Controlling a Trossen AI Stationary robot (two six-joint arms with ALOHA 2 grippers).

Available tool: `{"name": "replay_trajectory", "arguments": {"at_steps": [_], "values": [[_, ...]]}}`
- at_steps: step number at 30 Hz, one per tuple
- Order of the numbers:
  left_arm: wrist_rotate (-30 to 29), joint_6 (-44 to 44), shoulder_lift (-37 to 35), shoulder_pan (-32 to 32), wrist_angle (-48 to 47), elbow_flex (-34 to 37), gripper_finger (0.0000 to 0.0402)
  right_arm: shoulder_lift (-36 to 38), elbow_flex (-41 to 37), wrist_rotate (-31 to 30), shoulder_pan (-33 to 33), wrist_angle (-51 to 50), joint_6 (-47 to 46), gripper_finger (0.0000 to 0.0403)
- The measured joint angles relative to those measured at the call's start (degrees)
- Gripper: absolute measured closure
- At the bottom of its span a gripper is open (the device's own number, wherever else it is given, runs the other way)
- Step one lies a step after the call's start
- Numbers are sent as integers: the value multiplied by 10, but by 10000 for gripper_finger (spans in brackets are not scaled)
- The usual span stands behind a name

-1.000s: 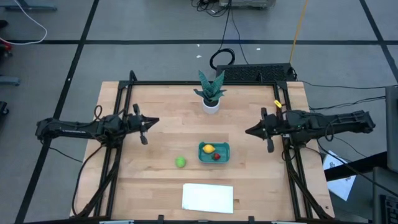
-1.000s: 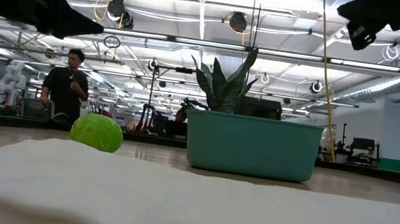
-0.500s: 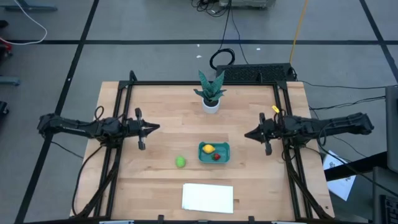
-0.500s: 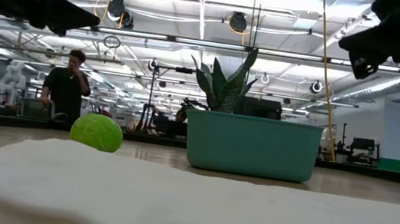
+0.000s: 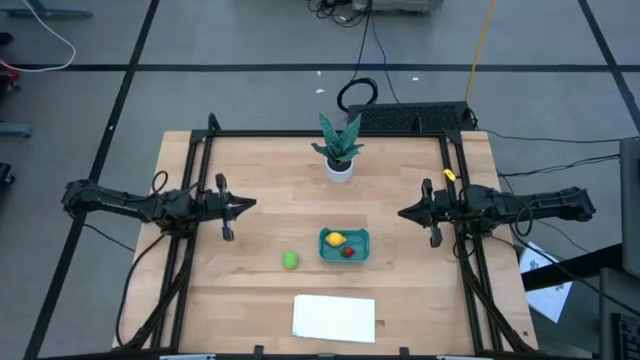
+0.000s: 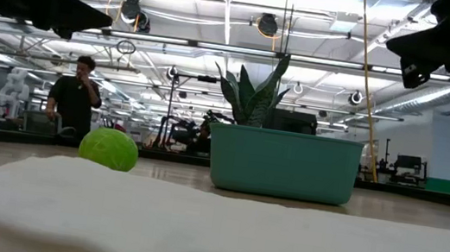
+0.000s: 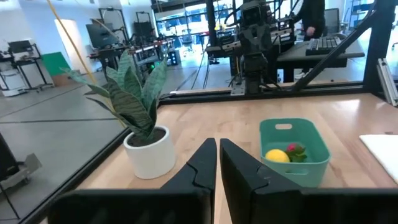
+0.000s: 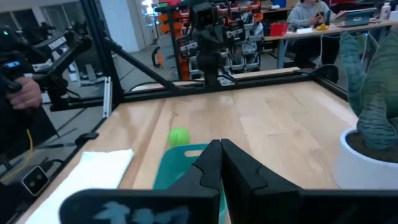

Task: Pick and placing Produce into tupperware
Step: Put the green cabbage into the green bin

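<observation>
- Your bench has bare wood all round the middle; black rails run along its left, right and far edges.
- The left arm sits out by the left rail, its left end effector raised above the wood, fingers together with only a sliver between them, holding nothing.
- The right end effector mirrors it from the right rail, fingers pressed together, empty, well apart from everything.
- The white sheet lies close to the near edge, and it fills the lower part of your low view.
- The potted plant stands near the far edge, in the middle.
- The tupperware sits centre bench, between plant and sheet; from table level its wall hides what's inside.
- From above you see the yellow piece and the red piece inside the tub.
- The lime green piece lies on open wood just left of the tub, not touching it.
</observation>
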State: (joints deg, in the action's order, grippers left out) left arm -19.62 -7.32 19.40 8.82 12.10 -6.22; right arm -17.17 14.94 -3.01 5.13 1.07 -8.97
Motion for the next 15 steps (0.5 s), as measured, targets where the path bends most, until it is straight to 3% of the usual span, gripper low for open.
{"name": "replay_trajectory", "arguments": {"at_steps": [15], "values": [[0,20,0,0,-4,0,376,1,0,-2,-34,-1,26,403]]}}
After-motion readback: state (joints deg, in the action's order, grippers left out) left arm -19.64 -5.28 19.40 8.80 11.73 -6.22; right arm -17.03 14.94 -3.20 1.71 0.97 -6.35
